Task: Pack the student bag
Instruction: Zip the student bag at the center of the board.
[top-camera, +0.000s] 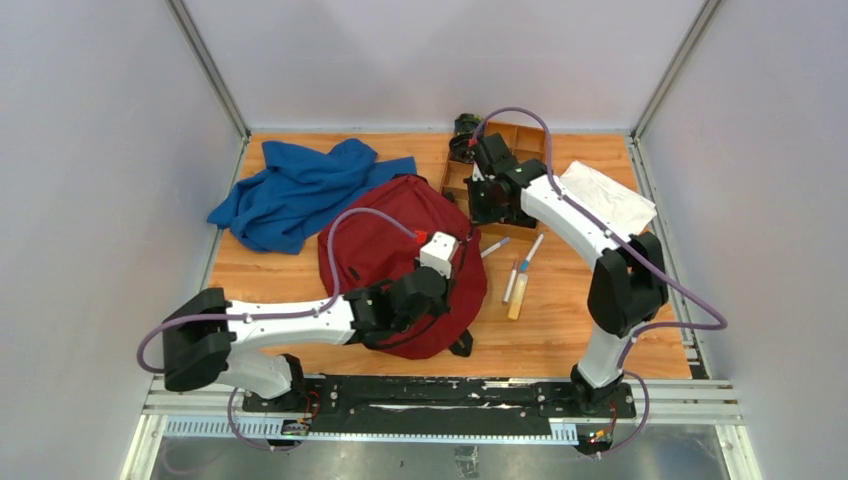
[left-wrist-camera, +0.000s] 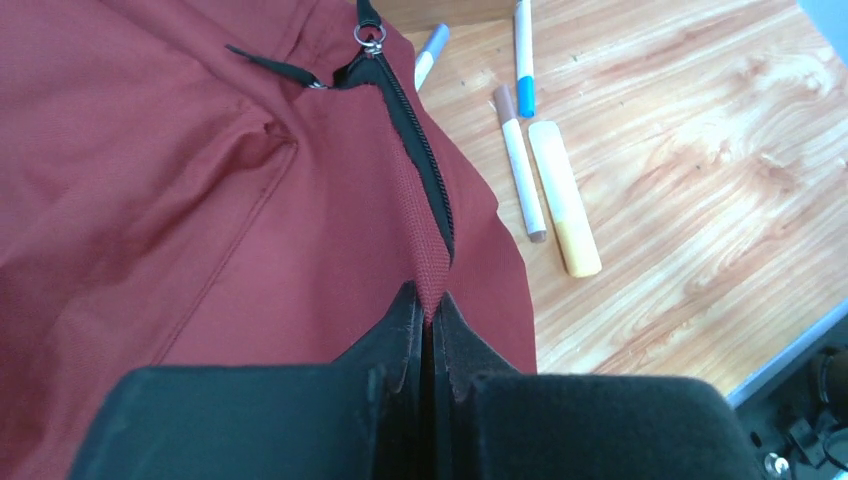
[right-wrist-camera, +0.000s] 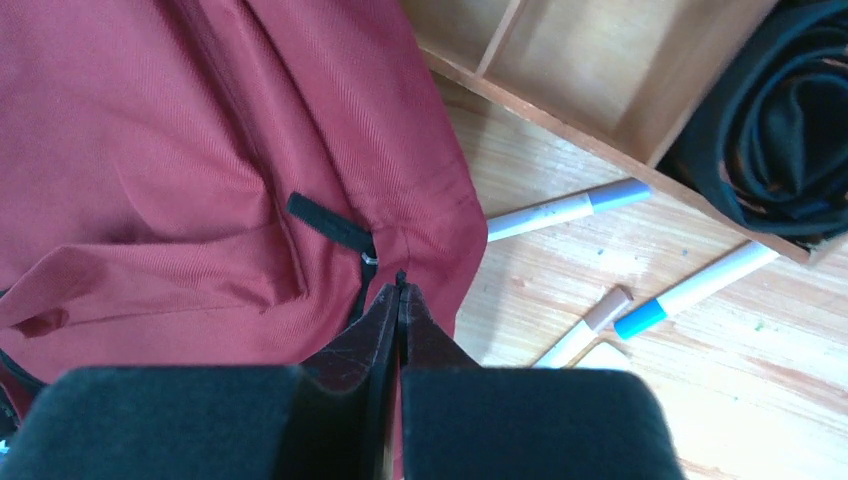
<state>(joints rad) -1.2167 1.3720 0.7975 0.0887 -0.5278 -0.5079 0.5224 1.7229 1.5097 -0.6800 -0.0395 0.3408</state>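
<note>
Student bag (top-camera: 385, 245) lies flat under both hands. The left gripper (left-wrist-camera: 428, 312) is clenched on a ridge of its red fabric beside the zipper (left-wrist-camera: 425, 170). The right gripper (right-wrist-camera: 400, 288) is closed at its edge by a zipper pull, whether grasping it is unclear. It rests on a wooden table (top-camera: 560, 335) between grey walls. Markers (left-wrist-camera: 520, 165) lie just right of the left gripper, a divided tray (right-wrist-camera: 600, 90) lies beyond the right gripper, and a blue cloth (top-camera: 300, 190) lies past the bag.

The student bag (top-camera: 385, 240) is shown in dark red, with a black zipper (left-wrist-camera: 425, 165). The cloth (top-camera: 290, 190) is coloured plain blue. The table (top-camera: 560, 330) is marked by orange-brown wood grain. White barrels are seen on the blue-capped marker (left-wrist-camera: 523, 55), the brown-capped marker (left-wrist-camera: 520, 160) and the lilac-capped marker (right-wrist-camera: 568, 208). The highlighter (left-wrist-camera: 565, 200) is coloured pale yellow.
</note>
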